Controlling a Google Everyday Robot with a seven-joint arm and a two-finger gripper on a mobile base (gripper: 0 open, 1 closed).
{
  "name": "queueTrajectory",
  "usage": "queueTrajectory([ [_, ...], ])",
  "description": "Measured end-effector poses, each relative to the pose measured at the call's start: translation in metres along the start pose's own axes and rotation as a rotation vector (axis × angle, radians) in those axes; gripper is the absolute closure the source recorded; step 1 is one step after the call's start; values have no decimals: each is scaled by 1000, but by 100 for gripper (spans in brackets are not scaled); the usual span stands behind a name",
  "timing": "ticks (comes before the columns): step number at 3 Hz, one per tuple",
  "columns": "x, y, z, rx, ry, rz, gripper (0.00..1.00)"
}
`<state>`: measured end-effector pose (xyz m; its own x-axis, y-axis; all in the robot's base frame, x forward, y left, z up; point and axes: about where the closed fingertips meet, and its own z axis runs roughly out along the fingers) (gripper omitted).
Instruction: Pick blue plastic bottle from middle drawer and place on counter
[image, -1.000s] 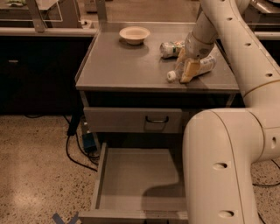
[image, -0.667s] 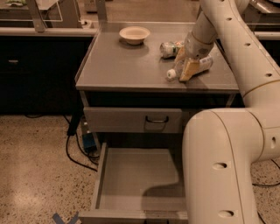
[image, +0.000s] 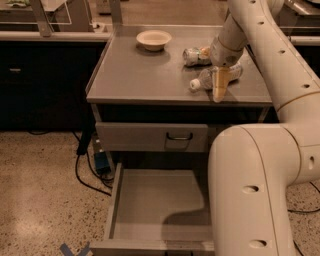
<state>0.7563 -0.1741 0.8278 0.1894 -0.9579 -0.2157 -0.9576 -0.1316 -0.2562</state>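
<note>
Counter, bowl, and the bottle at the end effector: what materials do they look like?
Counter: grey metal by the look, matte, soft sheen, thin raised rims. Bowl: cream, smooth, ceramic or plastic; can't tell. Blue plastic bottle: looks like clear thin plastic, pale body, white cap. End effector sits over it near the counter's front edge.

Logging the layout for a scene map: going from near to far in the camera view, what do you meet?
Middle drawer → closed drawer front → blue plastic bottle, gripper at it → can → bowl.
</note>
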Motion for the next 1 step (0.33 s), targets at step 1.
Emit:
queueTrajectory([
  [1,0,-7,-19,51,-4,22,0],
])
